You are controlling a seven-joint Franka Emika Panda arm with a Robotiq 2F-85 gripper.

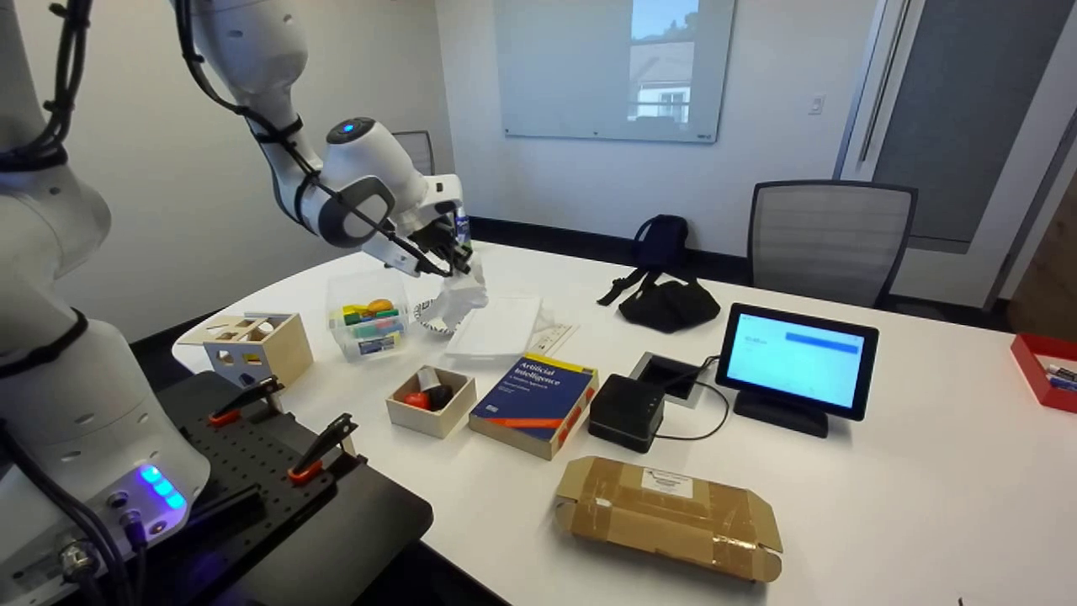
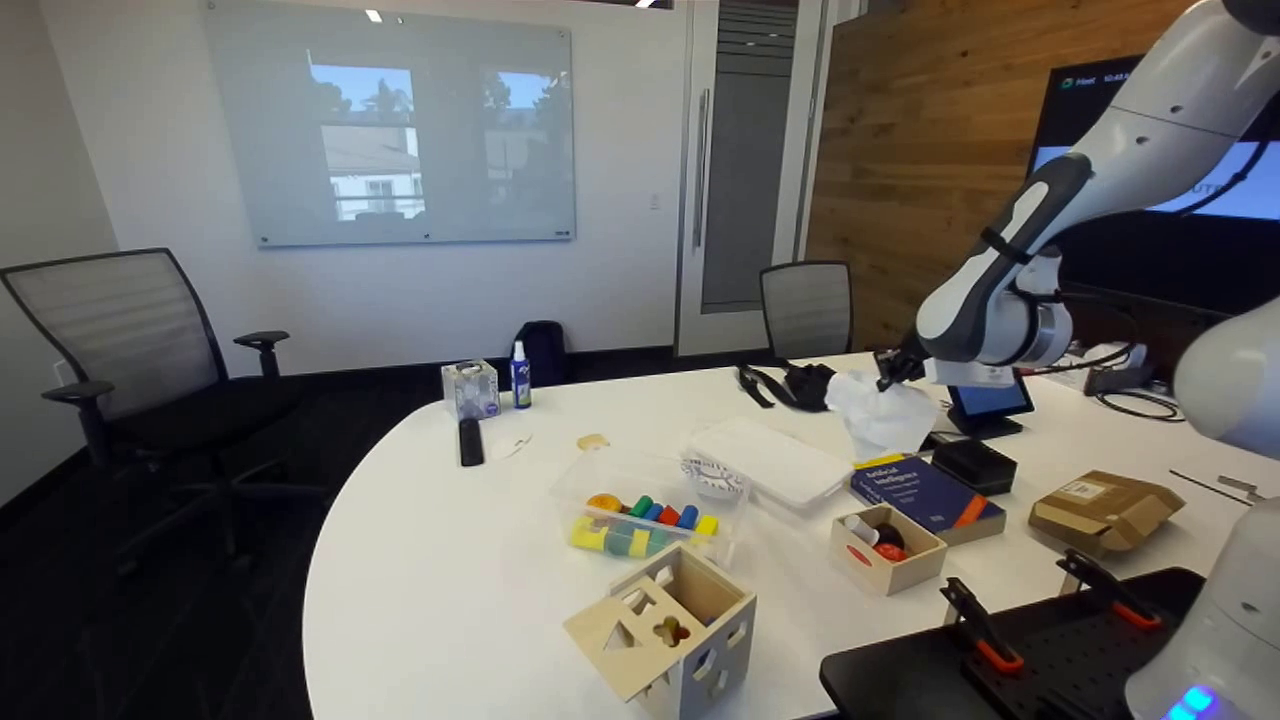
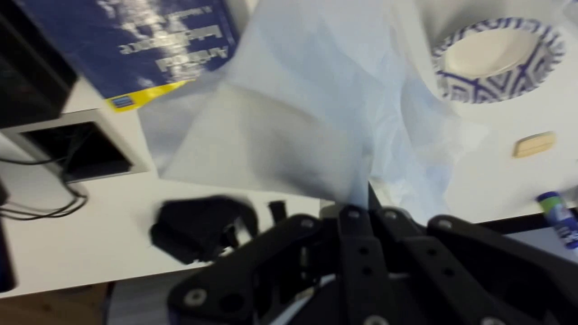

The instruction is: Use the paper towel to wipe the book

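The paper towel (image 1: 462, 299) is a white, loosely hanging crumpled sheet. My gripper (image 1: 459, 263) is shut on its upper end and holds it above the table; it hangs down and spreads in an exterior view (image 2: 880, 415). In the wrist view the towel (image 3: 311, 104) hangs from the fingertips (image 3: 368, 198) and covers part of the scene. The book (image 1: 538, 396) lies flat, cover up, dark blue with a yellow strip and an orange-red band. It also shows in an exterior view (image 2: 918, 494) and in the wrist view (image 3: 135, 43), where the towel overlaps one corner.
A white lid (image 1: 496, 326) and patterned bowl (image 3: 492, 88) are near the towel. A small wooden box (image 1: 414, 418) and black box (image 1: 625, 412) flank the book. A cardboard package (image 1: 673, 515), tablet (image 1: 798, 358), clear bin (image 2: 640, 545) and wooden shape box (image 2: 690, 630) stand around.
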